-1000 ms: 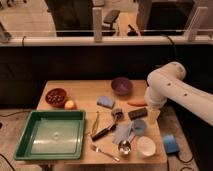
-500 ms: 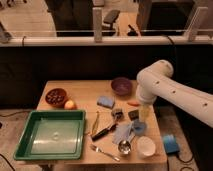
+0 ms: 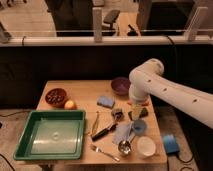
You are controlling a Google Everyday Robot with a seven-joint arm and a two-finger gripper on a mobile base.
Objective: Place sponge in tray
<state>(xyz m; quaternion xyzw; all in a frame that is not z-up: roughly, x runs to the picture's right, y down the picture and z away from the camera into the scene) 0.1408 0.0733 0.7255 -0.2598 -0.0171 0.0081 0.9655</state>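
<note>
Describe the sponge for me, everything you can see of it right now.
The sponge is a small blue rectangular block, soft-looking, lying flat and slightly askew on the wooden table. It sits left of the purple bowl and beyond the green tray, outside it. Only the table touches it. The gripper hangs open to its right, apart from it, holding nothing.

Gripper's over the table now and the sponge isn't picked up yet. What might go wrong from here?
The open gripper hangs right of the sponge, near a blue cup and a pale blue cloth; it might grab the wrong blue thing. The purple bowl sits close behind the sponge and may get bumped. The tray lies far left; a loose grip could drop the sponge short.
</note>
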